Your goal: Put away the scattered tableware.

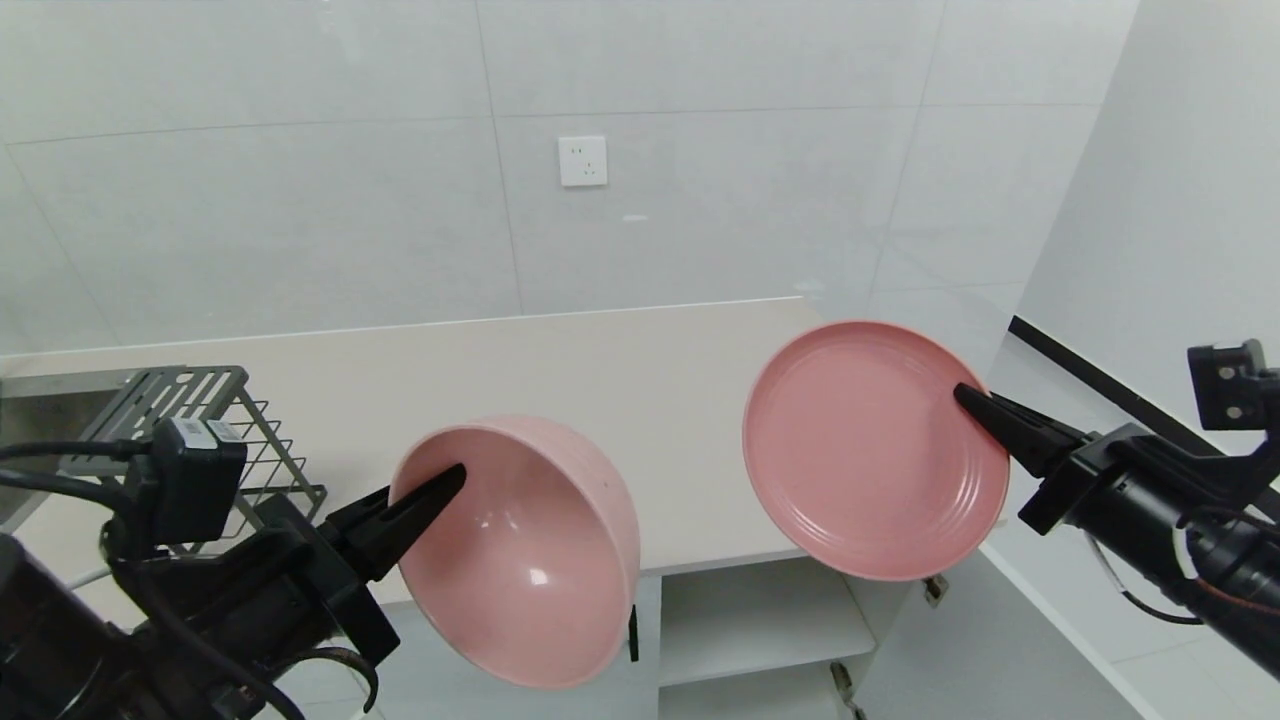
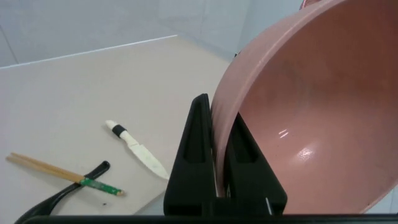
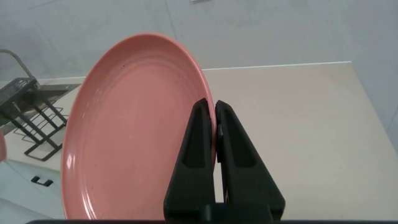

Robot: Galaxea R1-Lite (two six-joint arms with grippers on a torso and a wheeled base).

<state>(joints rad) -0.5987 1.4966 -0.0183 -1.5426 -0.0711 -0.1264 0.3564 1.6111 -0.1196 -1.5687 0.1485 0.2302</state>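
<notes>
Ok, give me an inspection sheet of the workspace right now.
Surface: beige countertop, against a tiled wall.
Job's things: pink round bowl and pink ridged plate both held tilted in the air; wooden chopsticks, white knife and black utensil handle lie on the counter.
Clutter: nothing seen.
Grippers: left gripper shut on the bowl's rim; right gripper shut on the plate's rim.
Cables: black cables at the left wrist.
Surroundings: grey wire rack at the counter's left end; white wall socket; open shelves below.
</notes>
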